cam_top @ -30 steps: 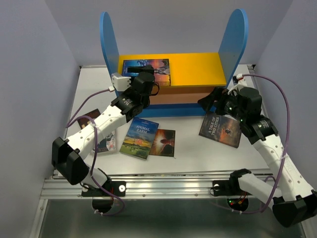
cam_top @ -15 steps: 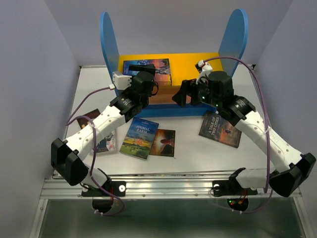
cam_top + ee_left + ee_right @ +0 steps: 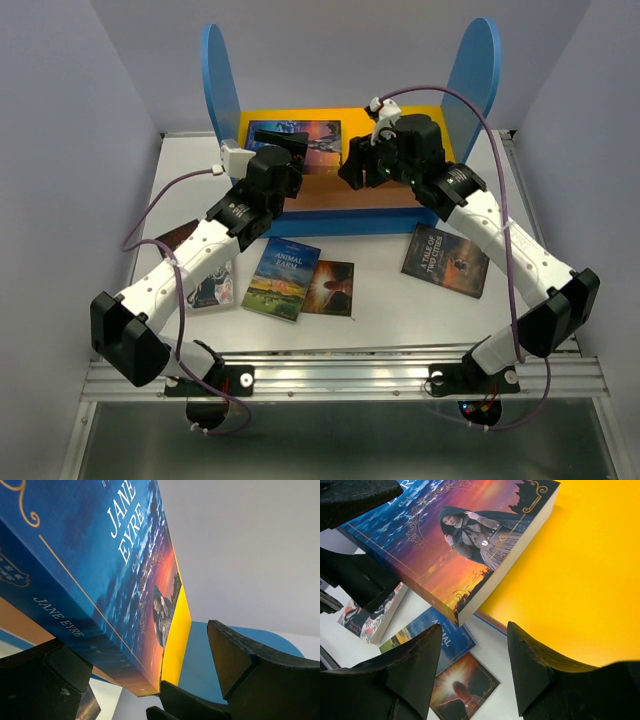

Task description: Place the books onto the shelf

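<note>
Jane Eyre (image 3: 305,133) lies on the yellow top of the shelf (image 3: 480,70). Left fingers (image 3: 240,655) spread wide at its near edge; right fingers (image 3: 532,665), half-open and empty, beside its right corner.

The Jane Eyre book (image 3: 470,545) has a glossy, smooth paper cover. The yellow top board (image 3: 580,580) looks smooth, matt painted. The left gripper (image 3: 136,637) has fingers (image 3: 250,670) of matt, faintly grainy black plastic.
</note>
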`<move>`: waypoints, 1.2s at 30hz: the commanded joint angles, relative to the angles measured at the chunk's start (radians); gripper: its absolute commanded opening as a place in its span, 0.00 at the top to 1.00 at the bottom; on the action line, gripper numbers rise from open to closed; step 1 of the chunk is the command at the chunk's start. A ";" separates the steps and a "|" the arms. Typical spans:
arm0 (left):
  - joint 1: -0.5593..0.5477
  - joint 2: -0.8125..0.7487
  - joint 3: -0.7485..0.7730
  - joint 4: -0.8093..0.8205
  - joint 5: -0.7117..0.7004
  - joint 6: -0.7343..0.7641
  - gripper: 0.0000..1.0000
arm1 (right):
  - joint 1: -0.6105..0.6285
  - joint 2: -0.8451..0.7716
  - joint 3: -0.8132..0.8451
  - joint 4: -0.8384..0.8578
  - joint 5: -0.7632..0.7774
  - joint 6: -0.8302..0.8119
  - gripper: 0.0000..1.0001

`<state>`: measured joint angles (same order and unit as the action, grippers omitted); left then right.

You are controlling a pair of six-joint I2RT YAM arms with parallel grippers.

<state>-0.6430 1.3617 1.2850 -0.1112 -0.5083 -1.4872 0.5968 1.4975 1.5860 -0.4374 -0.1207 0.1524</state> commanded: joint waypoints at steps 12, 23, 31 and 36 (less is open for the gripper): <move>0.020 -0.047 -0.061 0.033 0.063 0.056 0.01 | -0.002 0.136 0.130 0.051 -0.168 -0.045 0.45; 0.026 -0.136 -0.145 0.045 0.090 0.108 0.01 | 0.018 0.184 0.140 0.107 -0.254 -0.083 0.47; 0.063 -0.148 -0.170 0.054 0.143 0.146 0.01 | 0.038 0.219 0.163 0.144 -0.220 -0.079 0.49; 0.071 -0.145 -0.168 0.054 0.195 0.188 0.01 | 0.038 0.213 0.140 0.170 -0.169 -0.073 0.49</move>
<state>-0.5777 1.2415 1.1206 -0.0761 -0.3527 -1.3624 0.6041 1.7023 1.7119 -0.3756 -0.3016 0.0715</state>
